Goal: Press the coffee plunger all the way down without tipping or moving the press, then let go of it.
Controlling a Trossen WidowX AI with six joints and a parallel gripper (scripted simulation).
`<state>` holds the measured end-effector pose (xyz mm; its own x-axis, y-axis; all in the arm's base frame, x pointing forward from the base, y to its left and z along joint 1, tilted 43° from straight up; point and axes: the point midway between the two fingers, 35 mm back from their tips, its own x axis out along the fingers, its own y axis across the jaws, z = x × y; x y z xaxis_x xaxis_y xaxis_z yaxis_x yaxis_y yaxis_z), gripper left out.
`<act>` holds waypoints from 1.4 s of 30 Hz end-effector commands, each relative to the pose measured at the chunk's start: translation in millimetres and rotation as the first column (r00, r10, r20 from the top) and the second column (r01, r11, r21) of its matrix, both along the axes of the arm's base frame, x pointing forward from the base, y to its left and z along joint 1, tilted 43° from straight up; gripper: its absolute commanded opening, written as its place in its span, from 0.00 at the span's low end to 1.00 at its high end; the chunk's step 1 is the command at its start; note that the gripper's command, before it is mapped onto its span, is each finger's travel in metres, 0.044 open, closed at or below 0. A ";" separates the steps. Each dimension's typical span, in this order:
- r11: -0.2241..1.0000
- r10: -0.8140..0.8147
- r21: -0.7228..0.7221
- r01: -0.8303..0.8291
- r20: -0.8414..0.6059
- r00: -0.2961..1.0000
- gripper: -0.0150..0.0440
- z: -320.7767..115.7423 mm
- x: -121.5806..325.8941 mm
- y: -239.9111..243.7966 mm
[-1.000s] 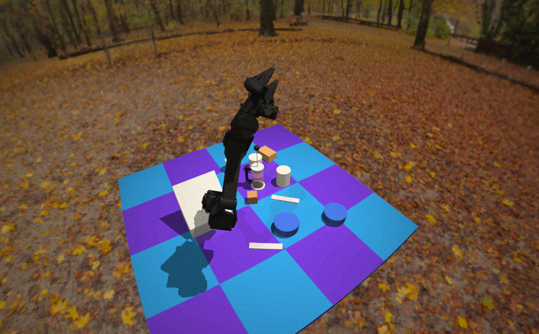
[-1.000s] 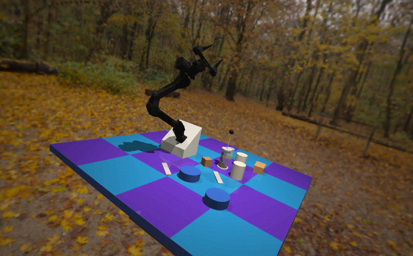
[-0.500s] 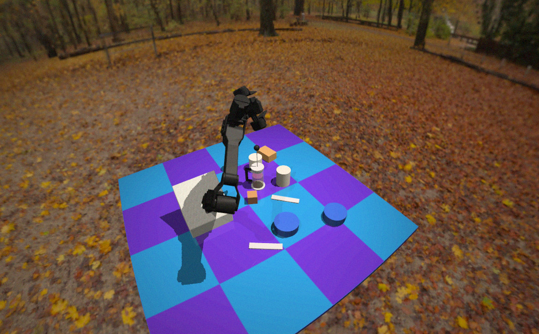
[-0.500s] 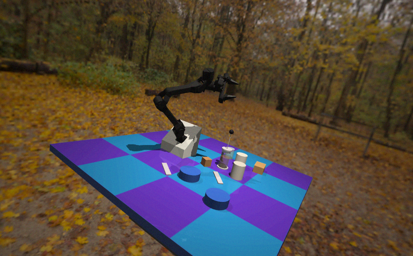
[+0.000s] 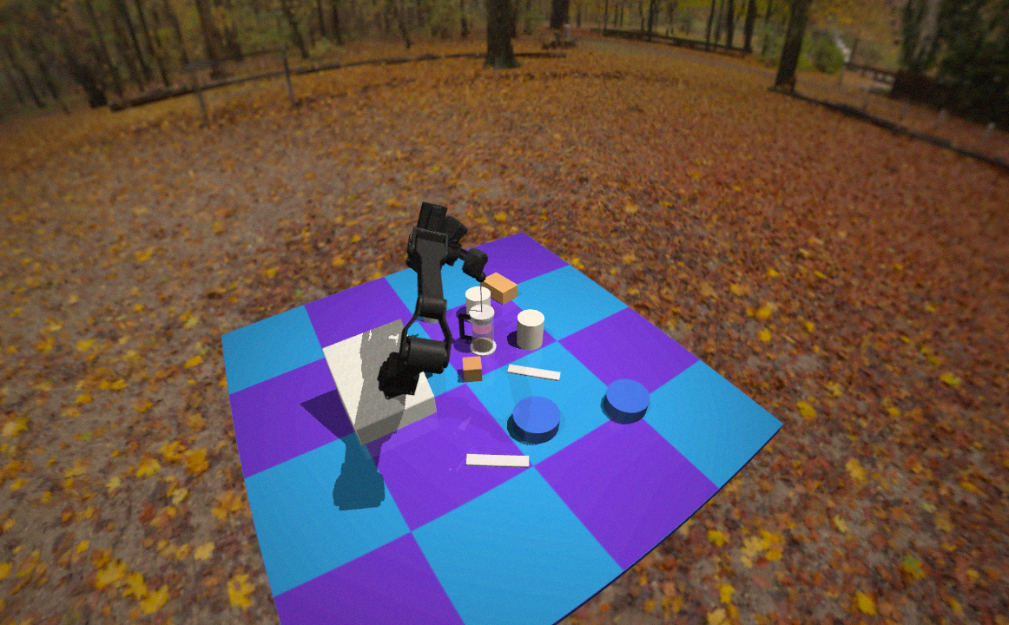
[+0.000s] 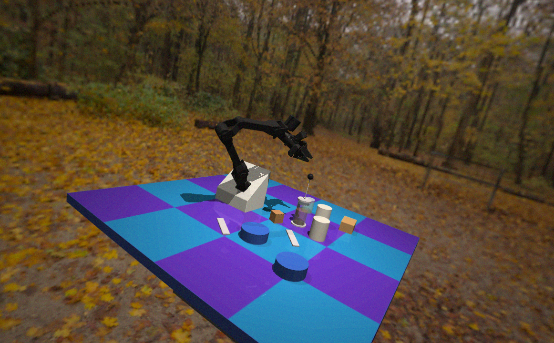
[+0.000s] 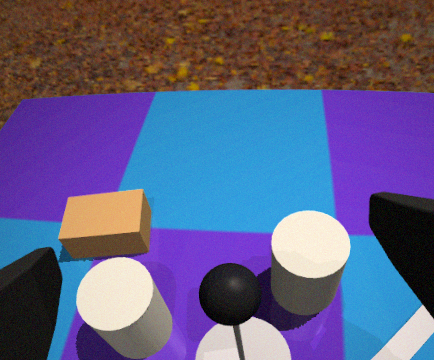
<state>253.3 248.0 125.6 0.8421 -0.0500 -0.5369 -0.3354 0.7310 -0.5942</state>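
Note:
The coffee press (image 5: 482,330) (image 6: 304,211) stands upright on the checkered table, with its black handle (image 5: 462,326) showing in the top view. Its thin plunger rod (image 6: 307,187) stands high out of the white lid (image 7: 272,340), topped by a black ball knob (image 5: 482,277) (image 6: 310,176) (image 7: 230,294). My gripper (image 6: 309,159) (image 7: 217,237) is open and empty, tilted downward above the knob with a gap in the exterior view. In the wrist view the knob lies low, between the two fingers' sides. In the top view the fingers are hard to make out.
White cylinders (image 5: 530,330) (image 5: 478,297) (image 6: 319,228) (image 6: 323,209) (image 7: 310,245) (image 7: 115,295) stand close to the press. An orange block (image 5: 500,287) (image 6: 347,224) (image 7: 102,217) lies beyond; a smaller block (image 5: 471,369) (image 6: 277,216) is nearer. Blue discs (image 5: 536,417) (image 5: 627,400) and white bars (image 5: 534,371) (image 5: 497,460) lie farther off.

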 end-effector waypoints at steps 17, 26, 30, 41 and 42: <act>0.998 0.007 -0.067 -0.008 -0.009 1.000 1.00 -46.5 4.1 -41.6; 0.998 0.007 -0.067 -0.007 -0.008 1.000 1.00 -54.5 16.6 -42.6; 0.998 0.007 -0.067 -0.007 -0.007 1.000 1.00 -58.0 22.2 -43.4; 0.998 0.007 -0.067 -0.008 -0.005 1.000 0.87 -63.5 31.2 -45.2; 0.998 0.007 -0.067 -0.008 -0.005 1.000 0.82 -63.5 31.2 -45.2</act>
